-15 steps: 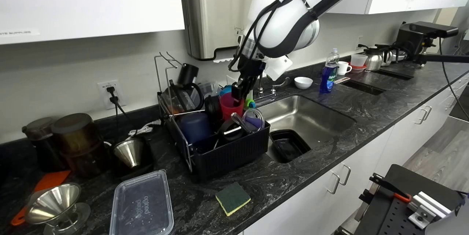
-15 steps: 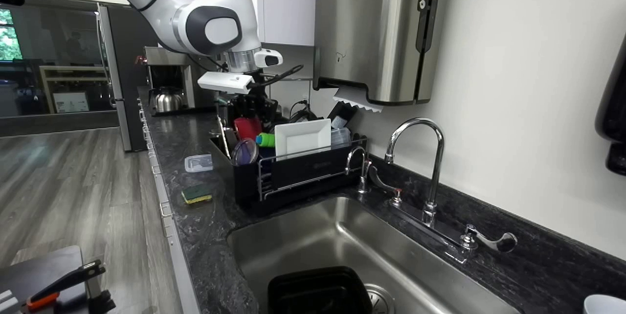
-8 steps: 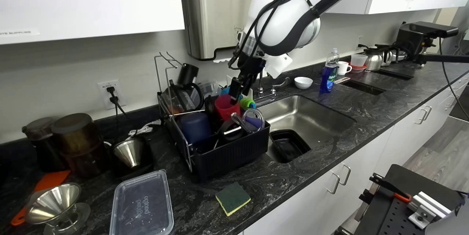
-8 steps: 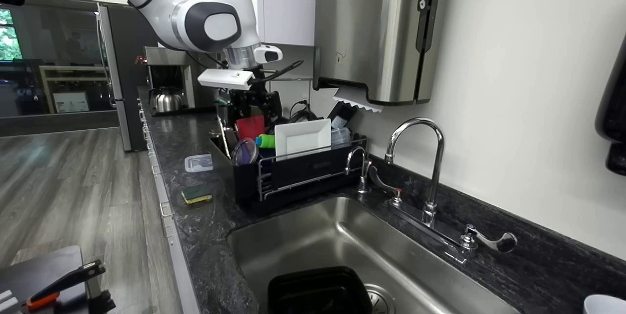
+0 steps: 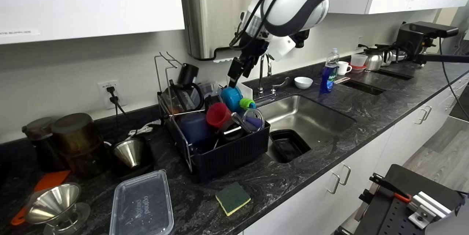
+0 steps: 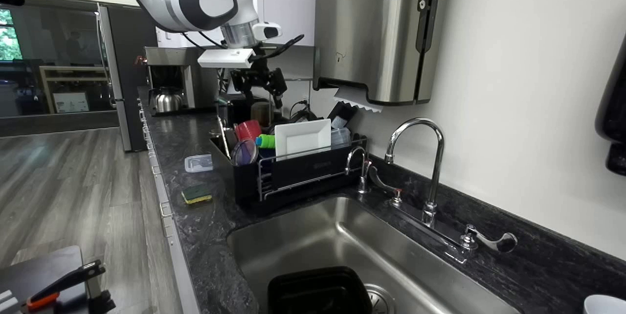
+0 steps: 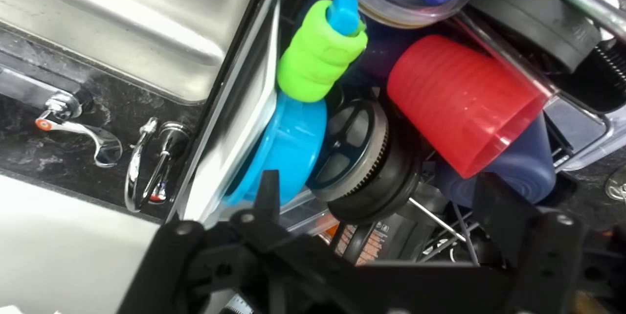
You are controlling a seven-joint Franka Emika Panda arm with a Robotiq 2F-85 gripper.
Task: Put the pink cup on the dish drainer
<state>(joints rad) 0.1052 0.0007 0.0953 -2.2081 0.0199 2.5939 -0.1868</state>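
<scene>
Pink cup (image 5: pixel 218 115) is lying tilted among the dishes inside the black rack (image 5: pixel 231 158), which is sitting near the middle of the frame in an exterior view. In the wrist view, the pink cup is resting right of centre, its mouth facing the lower right, and a dark blue cup (image 7: pixel 523 167) is showing partly behind it. The jaws are standing wide apart along the bottom of the wrist view; in both exterior views they are hanging above the rack, a gap separating them from the pink cup. The arm (image 5: pixel 293 4) is stretching down from the upper right of the frame in an exterior view.

A light blue item (image 7: pixel 288 150) and a bright green item (image 7: pixel 318 57) are sitting near the centre of the wrist view, while a white plate (image 6: pixel 303 138) is standing on edge in the rack, at the centre of an exterior view. In an exterior view, a steel sink (image 5: pixel 315 118) is appearing right of the rack, holding a black tray (image 5: pixel 289 145) at its lower left. A sponge (image 5: pixel 233 197) is lying on the dark table (image 5: pixel 198 205) at lower centre, and a clear container (image 5: pixel 143 204) is resting at lower left.
</scene>
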